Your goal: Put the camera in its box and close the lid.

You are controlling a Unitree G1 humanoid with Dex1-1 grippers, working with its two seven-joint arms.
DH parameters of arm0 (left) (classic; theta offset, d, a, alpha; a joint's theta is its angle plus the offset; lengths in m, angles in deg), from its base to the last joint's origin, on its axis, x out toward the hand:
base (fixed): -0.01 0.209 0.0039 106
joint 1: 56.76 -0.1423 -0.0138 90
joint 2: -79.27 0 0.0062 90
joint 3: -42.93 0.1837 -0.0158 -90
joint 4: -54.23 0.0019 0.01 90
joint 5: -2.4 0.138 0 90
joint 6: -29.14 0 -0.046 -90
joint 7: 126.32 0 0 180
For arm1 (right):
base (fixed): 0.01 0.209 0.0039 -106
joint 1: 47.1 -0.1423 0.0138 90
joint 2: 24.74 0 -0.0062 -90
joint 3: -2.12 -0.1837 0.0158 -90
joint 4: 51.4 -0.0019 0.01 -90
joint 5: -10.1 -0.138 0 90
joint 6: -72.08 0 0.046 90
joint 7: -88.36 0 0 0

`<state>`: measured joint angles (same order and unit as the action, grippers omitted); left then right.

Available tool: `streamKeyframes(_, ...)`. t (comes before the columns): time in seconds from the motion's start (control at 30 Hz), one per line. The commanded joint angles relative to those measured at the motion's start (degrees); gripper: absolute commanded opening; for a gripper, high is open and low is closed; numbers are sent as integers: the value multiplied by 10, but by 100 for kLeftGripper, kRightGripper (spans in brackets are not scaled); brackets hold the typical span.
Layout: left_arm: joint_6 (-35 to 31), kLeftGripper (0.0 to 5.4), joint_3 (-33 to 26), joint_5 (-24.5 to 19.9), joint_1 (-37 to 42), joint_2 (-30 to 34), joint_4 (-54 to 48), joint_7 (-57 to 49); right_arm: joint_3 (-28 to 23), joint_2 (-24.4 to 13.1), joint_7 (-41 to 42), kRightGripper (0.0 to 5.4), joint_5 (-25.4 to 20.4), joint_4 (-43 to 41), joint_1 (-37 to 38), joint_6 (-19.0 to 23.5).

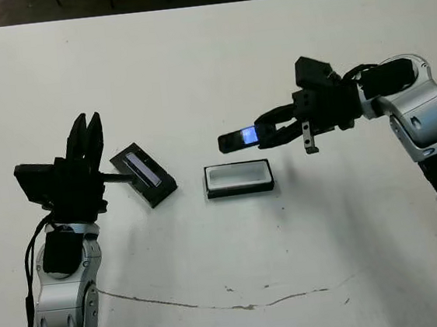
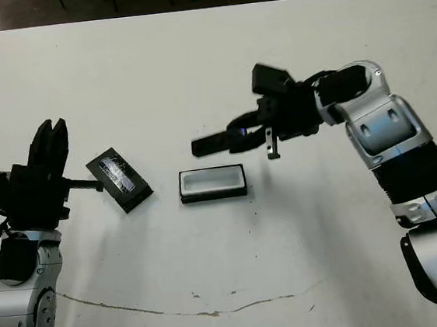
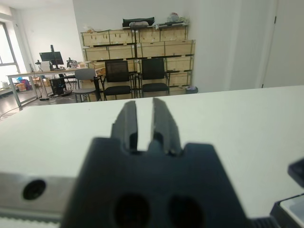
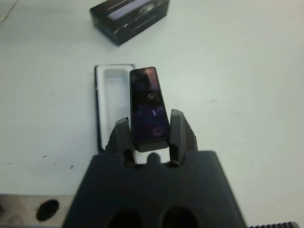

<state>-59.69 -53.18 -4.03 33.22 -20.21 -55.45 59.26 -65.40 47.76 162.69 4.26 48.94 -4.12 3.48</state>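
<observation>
While clamped in right pincer (image 4: 149, 137), camera (image 1: 238, 139) level above box (image 1: 238, 178), long axis parallel; left pincer (image 3: 145, 124) slightly parted, empty.

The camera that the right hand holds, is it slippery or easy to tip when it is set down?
The camera is probably slippery: its face is glossy, and the right hand grips only one end. It looks stiff, jutting out straight without sagging. Laid flat in the box it should not tip or roll, being a slim flat bar.
</observation>
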Motion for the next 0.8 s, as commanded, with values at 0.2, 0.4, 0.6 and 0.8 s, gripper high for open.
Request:
streamKeyframes(0.2,-8,0,-1,4,-7,4,7,0,6,-12,23,4,3,-25,18,25)
streamKeyframes(0.4,-7,0,1,7,-9,5,6,0,3,-8,27,4,1,-26,29,19)
streamKeyframes(0.6,-7,0,1,5,-13,5,4,2,3,-4,28,4,-2,-36,38,18)
streamKeyframes(0.8,-4,0,3,9,-14,4,4,0,14,-3,28,4,6,-40,43,21)
